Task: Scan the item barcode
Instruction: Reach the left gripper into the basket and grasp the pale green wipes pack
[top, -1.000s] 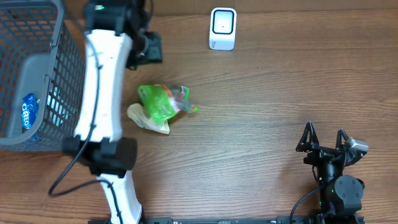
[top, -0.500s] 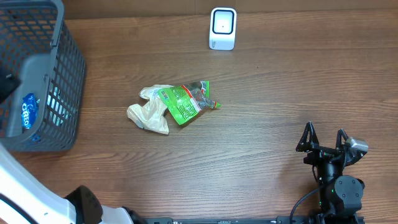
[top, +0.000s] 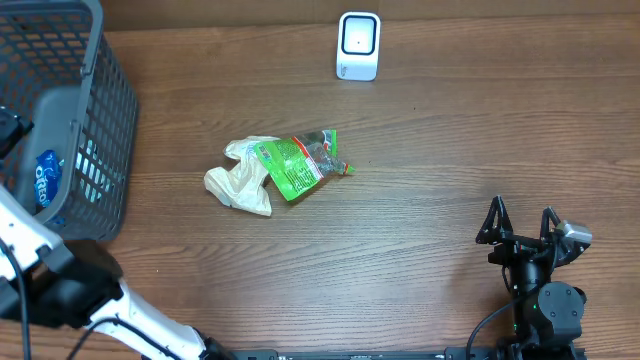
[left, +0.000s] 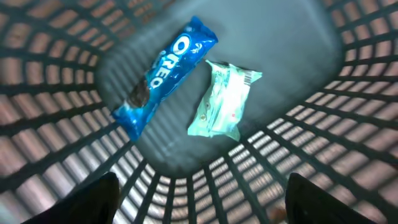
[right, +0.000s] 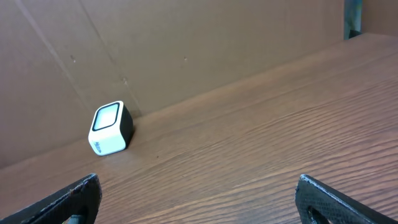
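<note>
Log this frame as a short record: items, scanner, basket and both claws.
scanner: white, far centre of the table
loose items: green packet overlapping a beige packet, mid-table
basket: left side; holds an Oreo pack and a pale green packet
left claw: open, empty, over the basket's contents
right claw: open, empty, near right corner

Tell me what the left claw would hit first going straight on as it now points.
Probably the pale green packet on the basket floor; the Oreo pack lies just left of that line. Depth is hard to judge.
</note>
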